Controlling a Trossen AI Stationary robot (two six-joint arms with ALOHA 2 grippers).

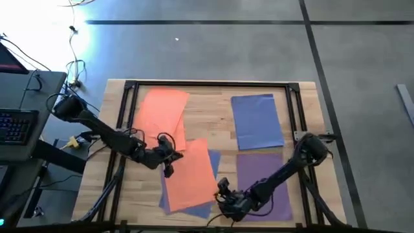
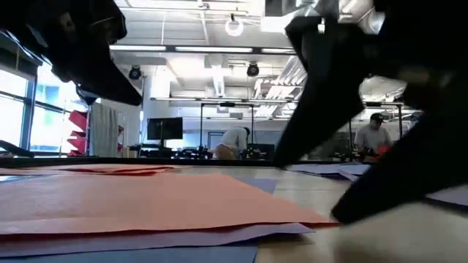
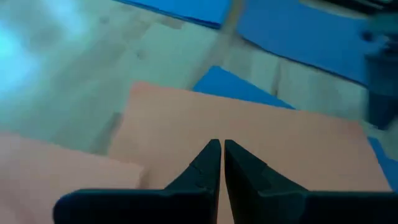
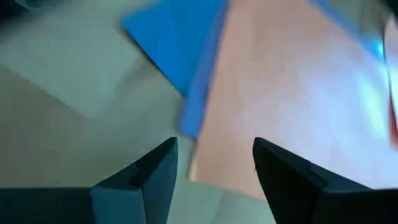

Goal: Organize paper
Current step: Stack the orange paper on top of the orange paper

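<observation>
Presently I log the light wooden table [image 1: 304, 200] carrying flat coloured paper sheets. Orange sheet [image 1: 162, 110] beyond my left gripper; blue sheet [image 1: 257, 122] and purple sheet [image 1: 262, 169] beyond my right. Loose orange sheet [image 1: 189, 175] atop blue sheets [image 1: 213, 160], between both grippers. Left gripper [image 3: 221, 163] clenched, hovering above that sheet. Right gripper [image 4: 214, 163] released, beside its corner.

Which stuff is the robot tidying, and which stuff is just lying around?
For the job:
- orange paper and
- blue paper
- purple paper
- left tool, shut
- right tool, open

Just lying about:
- keyboard
- cables
</observation>
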